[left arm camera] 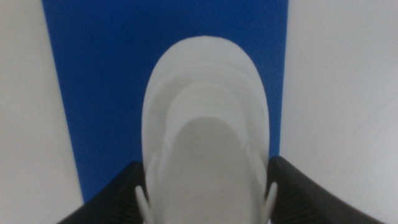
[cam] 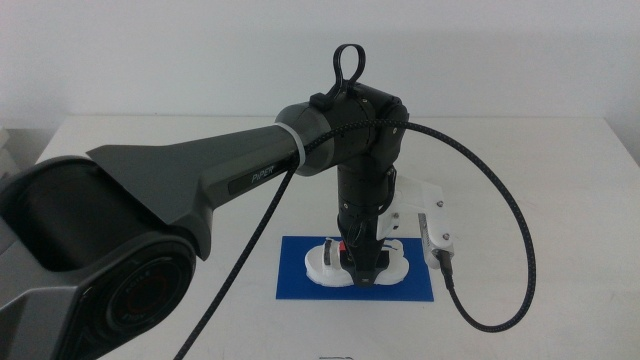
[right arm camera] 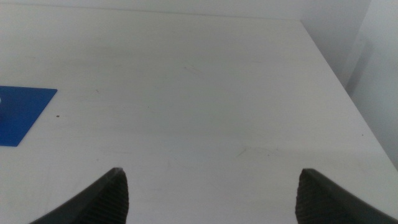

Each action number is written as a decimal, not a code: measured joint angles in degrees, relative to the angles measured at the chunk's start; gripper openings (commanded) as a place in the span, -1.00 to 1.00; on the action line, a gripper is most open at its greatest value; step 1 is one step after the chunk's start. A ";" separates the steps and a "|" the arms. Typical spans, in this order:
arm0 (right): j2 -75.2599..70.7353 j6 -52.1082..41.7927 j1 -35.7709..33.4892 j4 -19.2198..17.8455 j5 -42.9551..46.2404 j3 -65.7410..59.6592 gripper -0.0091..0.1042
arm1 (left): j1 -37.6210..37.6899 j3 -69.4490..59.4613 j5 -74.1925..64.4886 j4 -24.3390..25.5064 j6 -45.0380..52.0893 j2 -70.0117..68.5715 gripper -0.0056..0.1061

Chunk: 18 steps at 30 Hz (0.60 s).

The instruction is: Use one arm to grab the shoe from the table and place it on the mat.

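Middle view, arm: the big dark arm [cam: 200, 190] comes in from the left side, bends at the top, and points straight down over the blue mat [cam: 300, 280].
Middle view, left gripper: the left gripper [cam: 362, 272] is low down at the middle of the shoe [cam: 325, 262], with its jaws on either side of it.
Middle view, shoe: the small white shoe lies on the mat, lengthwise along it. A bit of red shows on top, just beside the gripper. White ends stick out on both sides of the gripper.
Middle view, mat: it lies flat on the white table [cam: 560, 200], near the front edge.
Middle view, cable: a black cable [cam: 500, 210] loops from the top of the arm down to a white box [cam: 425, 215] beside the gripper.
Left wrist view, left gripper: the two dark jaws of the left gripper [left arm camera: 208, 199] sit tight against the sides of the shoe [left arm camera: 208, 124], pinching it.
Left wrist view, shoe: it looks smooth, white and rounded at the end. It is blurry. The blue mat [left arm camera: 93, 74] is under it, with the white table [left arm camera: 342, 93] on both sides.
Right wrist view, right gripper: the right gripper [right arm camera: 211, 193] waits over the bare table [right arm camera: 199, 93], with its jaws spread wide apart and holding nothing.
Right wrist view, mat: only a blue corner [right arm camera: 22, 112] shows, well apart from this gripper.
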<state>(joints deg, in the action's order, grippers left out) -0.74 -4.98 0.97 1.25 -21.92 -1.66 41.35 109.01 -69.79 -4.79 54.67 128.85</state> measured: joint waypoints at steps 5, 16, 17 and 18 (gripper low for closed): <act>0.00 0.00 0.00 0.00 0.00 0.00 0.82 | 0.00 0.05 0.00 0.00 0.00 0.00 0.63; 0.00 0.00 0.00 0.00 0.00 0.00 0.82 | 0.00 0.57 0.00 0.87 0.00 -2.11 0.67; 0.00 0.00 0.00 0.00 0.00 0.00 0.82 | 0.00 0.57 0.00 1.16 0.00 -3.02 0.66; 0.00 0.00 0.00 0.00 0.00 0.00 0.82 | 0.00 0.57 0.00 1.41 0.00 -4.29 0.65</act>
<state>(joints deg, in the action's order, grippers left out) -0.74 -4.98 0.97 1.25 -21.92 -1.66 41.35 109.58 -69.79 -3.38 54.67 124.56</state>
